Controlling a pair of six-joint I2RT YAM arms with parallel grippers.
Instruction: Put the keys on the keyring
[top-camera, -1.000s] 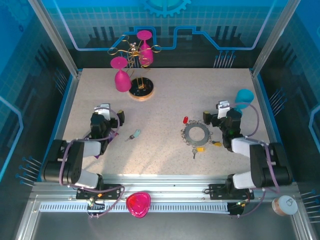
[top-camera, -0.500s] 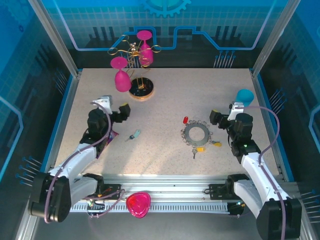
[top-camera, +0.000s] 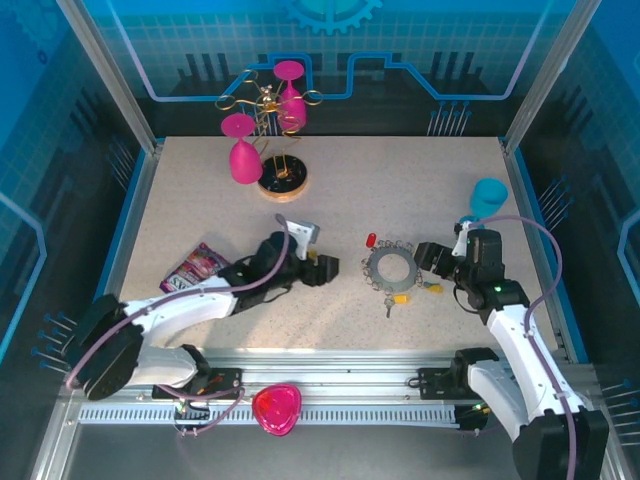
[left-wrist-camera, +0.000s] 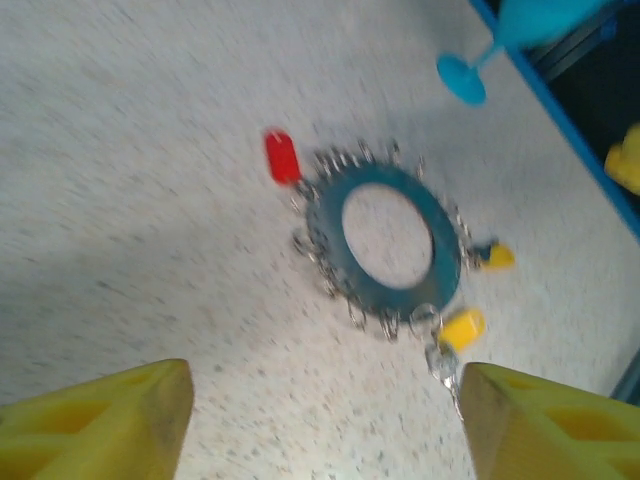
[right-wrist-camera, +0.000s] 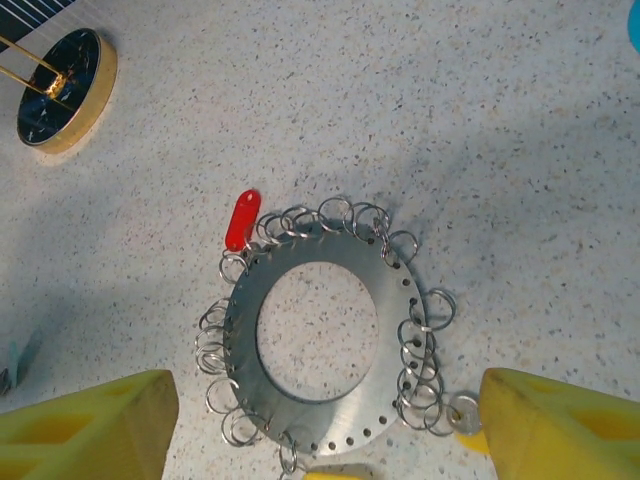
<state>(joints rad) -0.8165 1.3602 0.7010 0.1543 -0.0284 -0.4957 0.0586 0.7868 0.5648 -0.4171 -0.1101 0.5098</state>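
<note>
The keyring (top-camera: 391, 267) is a flat grey ring with small silver loops round its rim, lying right of the table's centre. A red key (top-camera: 371, 240) lies at its upper left. Two yellow-headed keys (top-camera: 400, 298) (top-camera: 433, 288) lie at its lower right. My left gripper (top-camera: 330, 268) reaches in from the left, open and empty, a short way from the ring. In the left wrist view the keyring (left-wrist-camera: 395, 240) lies ahead of the open left gripper (left-wrist-camera: 325, 430). My right gripper (top-camera: 425, 262) is open at the ring's right side. In the right wrist view the keyring (right-wrist-camera: 320, 335) lies ahead of its yellow fingers (right-wrist-camera: 90, 425).
A stand with pink glasses (top-camera: 265, 120) on a round black-and-wood base (top-camera: 282, 183) stands at the back. A teal glass (top-camera: 488, 196) stands behind the right gripper. A purple packet (top-camera: 195, 265) lies at the left. A pink dish (top-camera: 277, 408) sits on the front rail.
My left arm has swung from the table's left side across to the keyring, covering the spot where the teal key lay. The right gripper has stayed beside the ring.
</note>
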